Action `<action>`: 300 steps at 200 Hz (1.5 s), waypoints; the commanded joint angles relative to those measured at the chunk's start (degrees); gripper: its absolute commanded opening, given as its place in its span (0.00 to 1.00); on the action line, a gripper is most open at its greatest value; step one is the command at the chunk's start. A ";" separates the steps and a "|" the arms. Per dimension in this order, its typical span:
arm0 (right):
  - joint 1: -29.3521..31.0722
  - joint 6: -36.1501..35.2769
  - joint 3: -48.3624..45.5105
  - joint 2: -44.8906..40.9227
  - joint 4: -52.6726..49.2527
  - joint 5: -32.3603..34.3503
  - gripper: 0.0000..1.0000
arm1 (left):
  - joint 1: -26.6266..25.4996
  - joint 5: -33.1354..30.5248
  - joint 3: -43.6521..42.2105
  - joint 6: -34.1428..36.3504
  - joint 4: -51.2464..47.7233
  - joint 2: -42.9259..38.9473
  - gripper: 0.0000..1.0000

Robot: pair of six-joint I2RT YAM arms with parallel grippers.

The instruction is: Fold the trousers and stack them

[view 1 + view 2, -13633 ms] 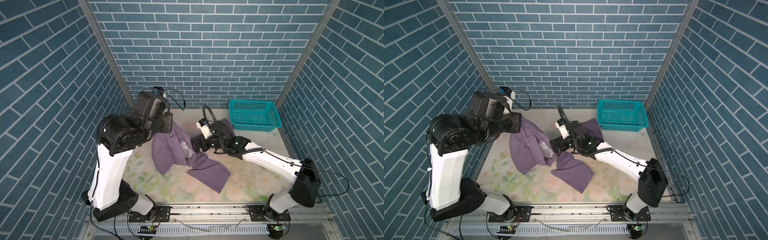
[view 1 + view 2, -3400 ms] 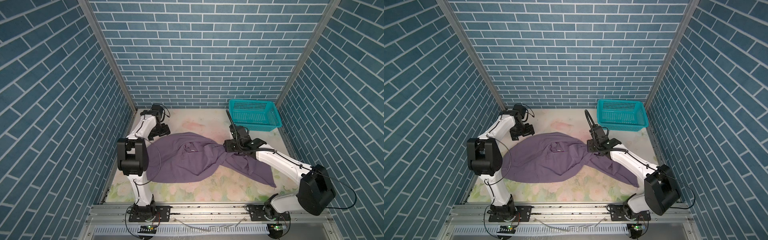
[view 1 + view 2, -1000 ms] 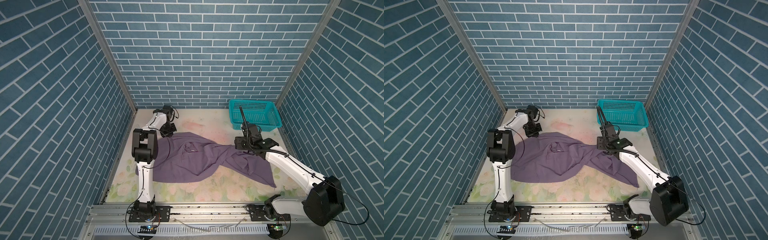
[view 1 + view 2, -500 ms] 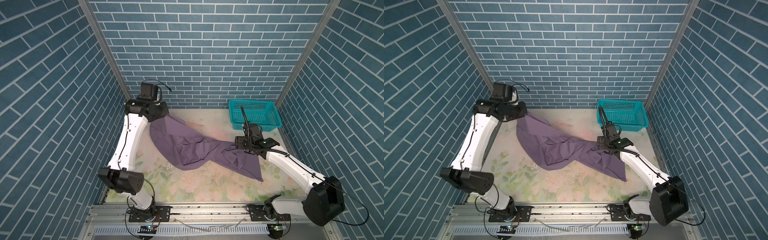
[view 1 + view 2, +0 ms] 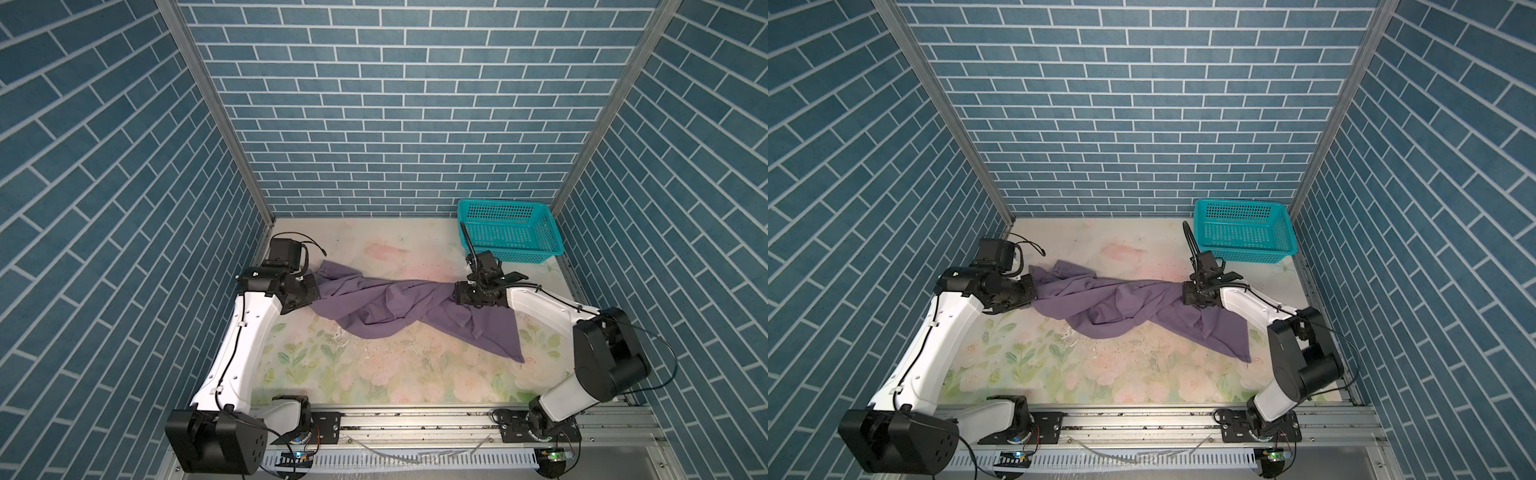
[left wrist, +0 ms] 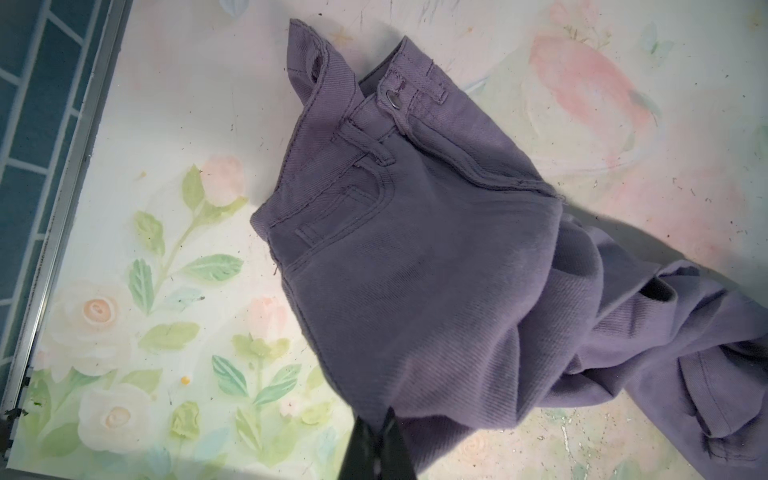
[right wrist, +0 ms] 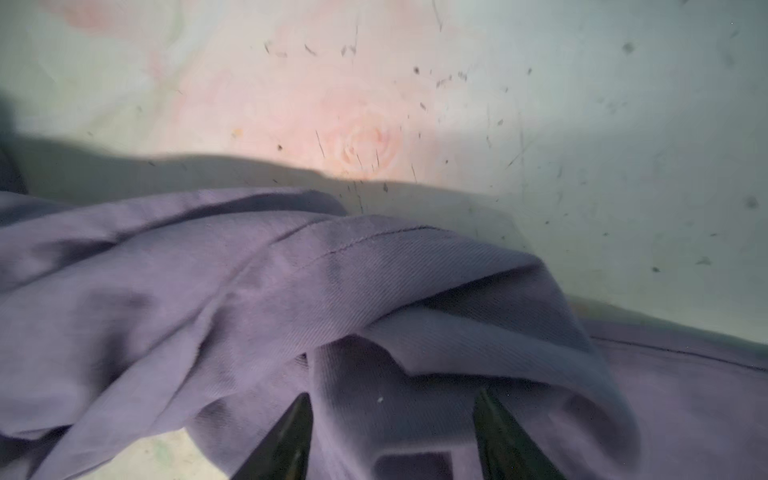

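The left gripper [image 6: 380,432] is pinched shut on an edge of the trousers [image 5: 395,307], fingertips meeting on the cloth in the left wrist view. In both top views its tips are hidden behind its own wrist. The right gripper [image 7: 392,395] has its fingers apart, with cloth lying between and beneath them.

The trousers sprawl crumpled on the floral table [image 5: 374,374] from the left gripper across to the right gripper. One leg runs on past the right gripper, partly covered by that forearm.

The teal mesh basket [image 5: 1246,249] sits just beyond the right gripper, apart from the cloth, its mesh floor bare.

Ahead of the left gripper lies the waistband, with a metal snap button [image 6: 391,99]. Any marking on the button is too small to read.
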 commanded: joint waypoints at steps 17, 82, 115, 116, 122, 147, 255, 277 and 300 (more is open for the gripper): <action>5.67 -2.26 10.17 5.02 2.19 -2.07 0.64 | 0.52 -0.37 0.24 0.53 -0.71 -2.30 0.00; 19.35 -16.53 24.36 11.61 5.62 -8.54 0.69 | 2.32 -2.65 7.80 3.63 -8.00 -1.60 0.00; 23.37 -20.50 29.83 14.91 4.92 -15.34 0.70 | 2.46 -0.93 13.80 5.37 -9.90 0.75 0.00; 23.59 -20.66 30.03 15.03 4.81 -15.43 0.70 | 2.46 -0.87 13.95 5.45 -9.93 0.82 0.00; 24.33 -21.51 31.34 16.01 4.32 -15.40 0.70 | 2.42 -0.41 14.81 5.69 -10.19 1.23 0.00; 25.40 -23.03 37.29 20.67 2.72 -16.91 0.70 | 2.46 1.22 17.92 6.29 -11.07 2.67 0.00; 21.23 -11.94 42.96 32.29 2.99 -16.25 0.00 | 3.85 -0.51 40.19 10.34 -19.86 10.74 0.00; 16.71 -8.54 38.85 28.93 2.54 -12.97 0.00 | 4.21 0.53 42.53 9.16 -19.03 11.75 0.00; 10.99 -8.52 33.37 20.63 -1.79 -4.02 0.00 | 4.39 1.97 45.37 8.12 -18.17 14.61 0.00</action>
